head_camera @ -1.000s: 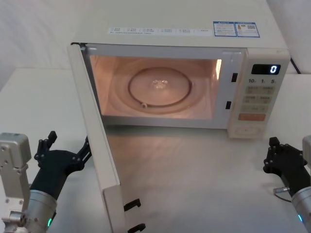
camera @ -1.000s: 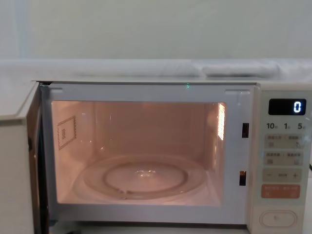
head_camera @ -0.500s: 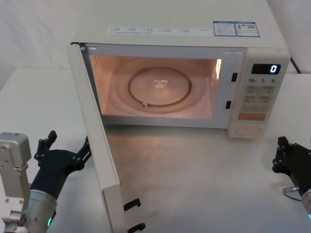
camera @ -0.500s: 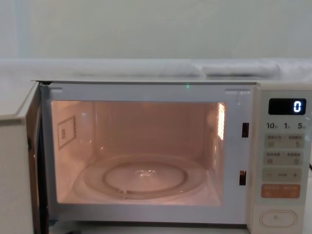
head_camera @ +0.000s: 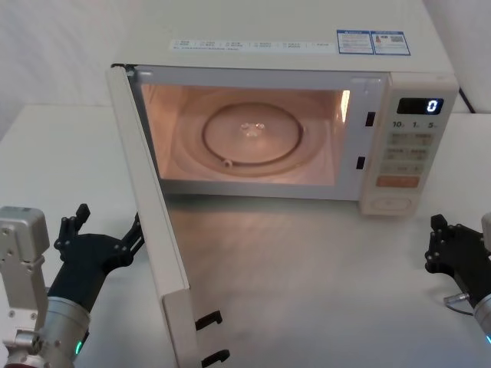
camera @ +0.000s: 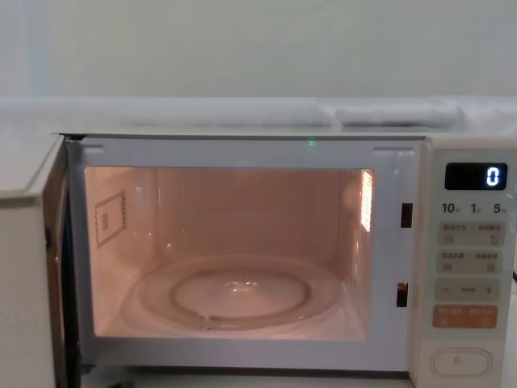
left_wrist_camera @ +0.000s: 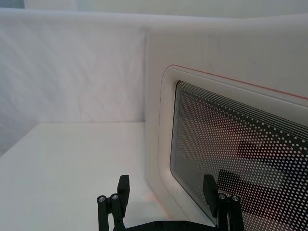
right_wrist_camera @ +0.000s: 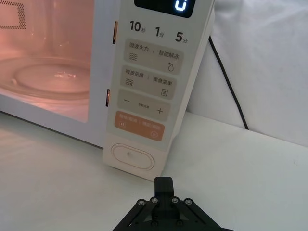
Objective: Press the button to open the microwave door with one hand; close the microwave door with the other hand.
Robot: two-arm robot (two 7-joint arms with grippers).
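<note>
- The left gripper (head_camera: 103,241) sits at the lower left of the head view, fingers spread wide and holding nothing; it is just outside the outer face of the microwave door (head_camera: 149,222), close to the panel but contact cannot be confirmed
- In the left wrist view the two finger tips (left_wrist_camera: 124,185) point toward the door's dotted glass window (left_wrist_camera: 240,163) with open air between them, a posture that suits a flat push on the panel, not a grasp
- The door stands swung out toward the camera on its left hinge, edge-on in the head view, latch hooks (head_camera: 209,320) at its lower free end; this placement puts its outer face squarely before the left gripper
- The right gripper (head_camera: 453,249) rests at the lower right edge of the head view, low over the table (head_camera: 307,276) and well apart from the control strip; whether its fingers are parted cannot be told
- The button (right_wrist_camera: 132,157) lies at the bottom of the control strip, below the orange key (right_wrist_camera: 139,129), directly ahead of the right gripper and untouched
- The microwave (head_camera: 307,31) fills the upper centre of the head view; cavity lit, glass turntable (camera: 234,295) bare, display (camera: 477,176) reading 0
- Judgement: opening is done; the closing push by the left arm remains
</note>
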